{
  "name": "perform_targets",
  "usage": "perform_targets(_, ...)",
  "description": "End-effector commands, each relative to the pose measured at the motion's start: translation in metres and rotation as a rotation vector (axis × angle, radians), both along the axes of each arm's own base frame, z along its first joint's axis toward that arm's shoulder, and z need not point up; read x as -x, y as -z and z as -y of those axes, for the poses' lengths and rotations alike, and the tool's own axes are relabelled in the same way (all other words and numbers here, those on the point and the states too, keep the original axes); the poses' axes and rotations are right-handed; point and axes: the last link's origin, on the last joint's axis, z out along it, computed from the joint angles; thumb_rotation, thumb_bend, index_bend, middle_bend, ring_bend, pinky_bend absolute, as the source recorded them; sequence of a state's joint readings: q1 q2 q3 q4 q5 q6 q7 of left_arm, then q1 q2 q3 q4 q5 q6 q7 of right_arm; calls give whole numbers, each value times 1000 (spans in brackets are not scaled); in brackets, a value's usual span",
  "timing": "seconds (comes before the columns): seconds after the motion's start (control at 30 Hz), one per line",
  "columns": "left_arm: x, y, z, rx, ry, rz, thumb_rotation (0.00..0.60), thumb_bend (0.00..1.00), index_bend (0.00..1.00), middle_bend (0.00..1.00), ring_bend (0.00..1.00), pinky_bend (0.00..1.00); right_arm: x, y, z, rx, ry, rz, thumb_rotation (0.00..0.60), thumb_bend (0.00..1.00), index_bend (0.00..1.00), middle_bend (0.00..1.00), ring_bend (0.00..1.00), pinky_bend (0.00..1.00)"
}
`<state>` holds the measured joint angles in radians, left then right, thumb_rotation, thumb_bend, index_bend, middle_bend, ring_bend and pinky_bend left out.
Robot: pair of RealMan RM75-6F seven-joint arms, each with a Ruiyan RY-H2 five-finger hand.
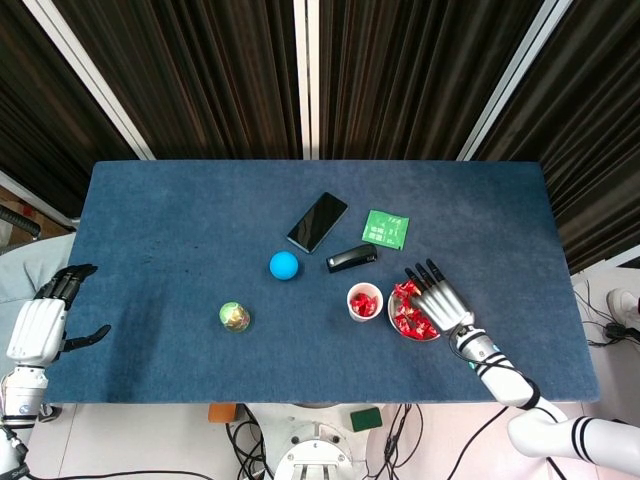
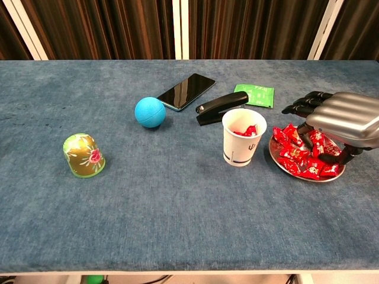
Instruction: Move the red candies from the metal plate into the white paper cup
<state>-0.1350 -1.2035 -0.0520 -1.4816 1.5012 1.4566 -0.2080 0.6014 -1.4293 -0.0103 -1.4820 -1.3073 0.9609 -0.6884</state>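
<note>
The metal plate lies at the front right of the table with a heap of red candies on it. Just to its left stands the white paper cup, with a few red candies inside. My right hand hovers palm-down over the plate's right half, fingers stretched toward the back, and seems to pinch one red candy under them. In the head view this right hand covers part of the plate next to the cup. My left hand hangs off the table's left edge, open and holding nothing.
Behind the cup lie a black stapler, a green packet and a black phone. A blue ball sits mid-table. A green dome-shaped toy stands at the front left.
</note>
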Motion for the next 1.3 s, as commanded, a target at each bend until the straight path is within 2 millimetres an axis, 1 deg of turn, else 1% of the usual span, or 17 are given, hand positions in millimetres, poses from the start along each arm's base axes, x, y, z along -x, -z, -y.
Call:
perform_targets(0.03,0,0,0,0,1,0,600,123,162,136,96,241,-1,-3,0,7,-5,13,600,379,592,16,0,0)
perform_targets(0.23,0,-1,0,-3,0,0,600,122,162,136,96,241,-11,-17,2,52,-31,72,600,378,592,17,0,0)
perform_targets(0.33,-1,-1,1,-6,1,0,600,123,163,135,96,241,-22,-27,3,76,-61,115,600,379,592,18,0,0)
perform_targets(0.47,-1,-1,1,-9,2,1,600,123,162,136,96,241,-35,-34,1,88,-103,162,600,379,592,19,0,0)
perform_targets(0.63,-1,-1,1,-10,3,1,600,123,162,136,96,241,-55,-37,-1,94,-159,213,600,378,591,19,0,0)
perform_targets(0.83,0,-2,2,-13,1,1,600,122,162,135,96,241,-80,-33,1,83,-211,263,600,379,591,21,0,0)
perform_targets(0.93,0,-3,2,-15,0,2,600,123,163,136,96,241,-91,-24,2,60,-227,278,600,378,591,22,0,0)
perform_targets(1.03,1,-3,2,-14,-1,3,600,122,162,136,96,241,-97,-14,2,32,-234,267,600,378,591,22,0,0)
perform_targets(1.13,2,-3,2,-16,-5,5,600,123,162,135,96,241,-97,-6,3,15,-229,254,600,375,590,21,0,0)
perform_targets(1.2,3,-4,2,-17,-7,6,600,122,162,136,96,241,-98,-3,3,11,-226,253,600,369,564,19,0,0)
perform_targets(1.3,4,-4,2,-19,-6,6,600,122,163,136,96,241,-99,-1,4,9,-225,260,600,362,455,16,0,0)
